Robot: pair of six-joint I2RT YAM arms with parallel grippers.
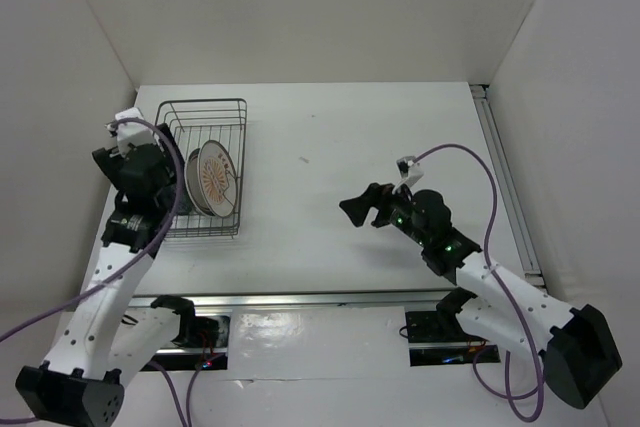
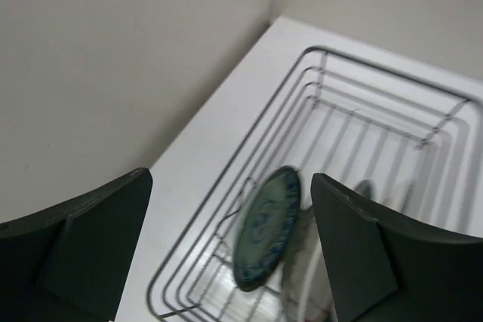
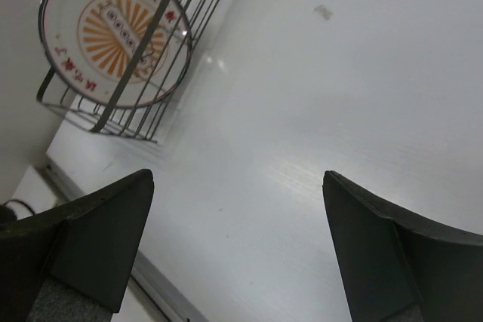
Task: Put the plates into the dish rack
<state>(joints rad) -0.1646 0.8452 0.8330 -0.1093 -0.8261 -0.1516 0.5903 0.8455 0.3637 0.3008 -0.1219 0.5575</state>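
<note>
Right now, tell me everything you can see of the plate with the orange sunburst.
The sunburst plate is round, glossy and cream, with a thin dark rim, orange rays at its centre and small red marks around them. It stands on edge, tilted, in the near half of the dish rack, its face toward the right arm. Rack wires cross before it; other plates stand close behind. No pincer touches it.
</note>
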